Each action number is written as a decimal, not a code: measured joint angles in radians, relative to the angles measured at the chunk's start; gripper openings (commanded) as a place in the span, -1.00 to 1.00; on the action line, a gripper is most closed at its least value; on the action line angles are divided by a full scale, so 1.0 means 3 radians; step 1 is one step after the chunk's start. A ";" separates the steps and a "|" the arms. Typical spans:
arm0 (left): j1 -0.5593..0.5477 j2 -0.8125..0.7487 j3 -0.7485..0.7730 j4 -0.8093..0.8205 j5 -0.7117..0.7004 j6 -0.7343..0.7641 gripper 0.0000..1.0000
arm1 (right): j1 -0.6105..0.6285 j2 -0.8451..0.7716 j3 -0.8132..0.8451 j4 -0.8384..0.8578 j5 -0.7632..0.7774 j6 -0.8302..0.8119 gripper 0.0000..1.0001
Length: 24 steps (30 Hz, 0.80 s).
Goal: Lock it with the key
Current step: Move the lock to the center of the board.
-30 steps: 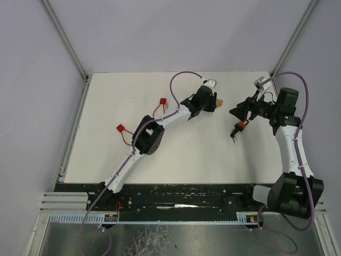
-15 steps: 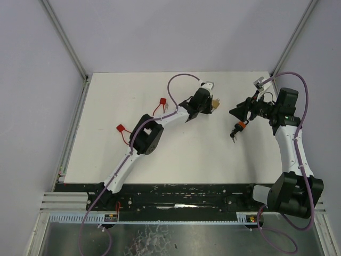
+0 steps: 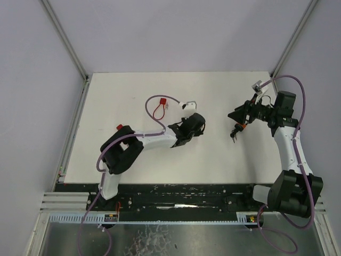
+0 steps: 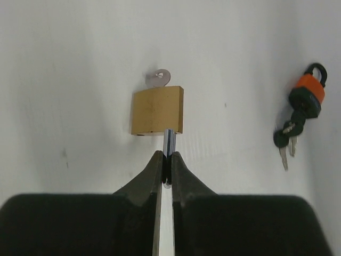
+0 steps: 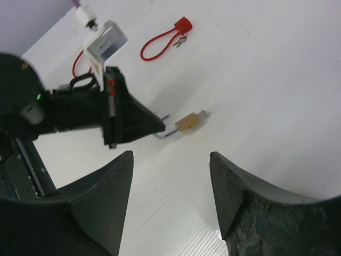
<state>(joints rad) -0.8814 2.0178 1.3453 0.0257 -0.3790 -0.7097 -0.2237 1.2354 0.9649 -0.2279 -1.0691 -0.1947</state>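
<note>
In the left wrist view my left gripper [image 4: 165, 156] is shut on the steel shackle [image 4: 169, 143] of a brass padlock [image 4: 157, 111] held up off the white table. A silver key [image 4: 158, 78] sticks out of the padlock's far end. In the top view the left gripper [image 3: 201, 124] is mid-table and I cannot make out the padlock. My right gripper [image 3: 233, 114] is open and empty, a hand's width to the right. In its wrist view [image 5: 170, 178] the brass padlock [image 5: 187, 122] and the left gripper [image 5: 157, 126] lie ahead.
An orange-and-black padlock [image 3: 238, 127] with a bunch of keys lies just below the right gripper, and shows in the left wrist view [image 4: 306, 98]. A red cable lock [image 3: 158, 106] lies at the back left and a second red one [image 3: 120, 128] by the left arm.
My left arm has folded back and its gripper has moved from the far middle of the table toward the near side. The right arm has hardly moved.
</note>
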 measured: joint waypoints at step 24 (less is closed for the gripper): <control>-0.0835 -0.0038 -0.0350 0.0011 -0.0716 -0.1088 0.21 | 0.0001 0.0025 -0.0383 0.0309 -0.0043 -0.0169 0.23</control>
<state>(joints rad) -1.1320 2.0064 1.2404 0.0292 -0.5938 -1.0363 -0.2234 1.2430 0.8501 -0.1352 -1.0821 -0.2455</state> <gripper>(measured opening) 0.555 0.615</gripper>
